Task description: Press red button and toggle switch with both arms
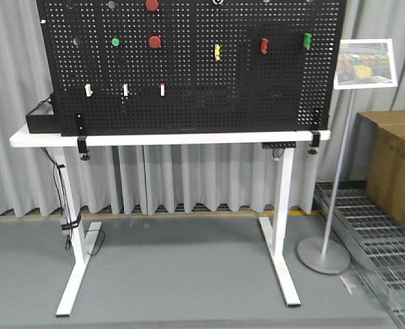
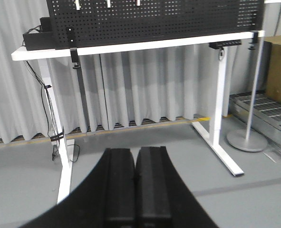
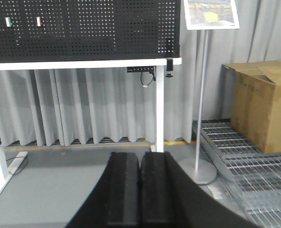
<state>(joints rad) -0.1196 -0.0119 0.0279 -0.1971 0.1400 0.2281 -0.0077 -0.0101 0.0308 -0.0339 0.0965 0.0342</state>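
Front view: shows a black pegboard [image 1: 188,75] standing upright on a white tabletop [image 1: 168,139], gripped by black clamps [image 1: 83,144] at both lower corners. Carries the red button [image 1: 155,42] in the upper left part, just right of a green button [image 1: 116,42] and straight below a second red button [image 1: 152,5] at the top edge. Lower on the left, holds a row of three toggle switches [image 1: 125,90], well apart from one another, the rightmost with a reddish tip. Further right, bears a yellow knob [image 1: 217,52], a red handle [image 1: 264,46] and a green handle [image 1: 308,40]. Right of the table, takes in a sign stand [image 1: 364,63] and a cardboard box [image 1: 397,164]. Left wrist view: looks over the left fingers [image 2: 119,185], black, pressed flat together with no gap and nothing between them, low in the frame and well apart from the table. Catches the tabletop [image 2: 130,46], the lower pegboard [image 2: 154,19] and the bottoms of the toggle switches [image 2: 108,3] at the top edge. Right wrist view: looks over the right fingers [image 3: 123,190], likewise pressed together on nothing, well apart from the table. Takes in the pegboard [image 3: 83,28], two toggle switches [image 3: 39,21] at upper left, the sign stand [image 3: 210,13] and the cardboard box [image 3: 261,104] above a metal grating [image 3: 254,175].
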